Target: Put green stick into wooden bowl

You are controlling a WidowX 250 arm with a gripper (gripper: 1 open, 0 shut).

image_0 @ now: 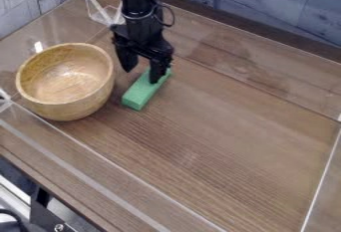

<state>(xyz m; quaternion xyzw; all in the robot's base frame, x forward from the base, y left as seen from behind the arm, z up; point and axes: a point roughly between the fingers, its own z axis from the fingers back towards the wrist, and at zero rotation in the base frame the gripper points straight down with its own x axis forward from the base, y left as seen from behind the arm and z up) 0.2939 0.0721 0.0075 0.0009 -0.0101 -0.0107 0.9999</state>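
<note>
- Gripper (146, 73) pointing down over far end of green stick (142, 93), jaws open wide, straddling for a pinch.
- Stick flat on table (240, 126), just right of wooden bowl (64, 80); not yet gripped.

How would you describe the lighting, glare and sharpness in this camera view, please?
Camera view: soft, even light; the bowl and green stick cast only faint shadows on the table. Pale glare streaks the clear barrier edges along the table's front and left. The image is low-resolution, so the dark gripper shows little detail; no obvious motion blur.
</note>
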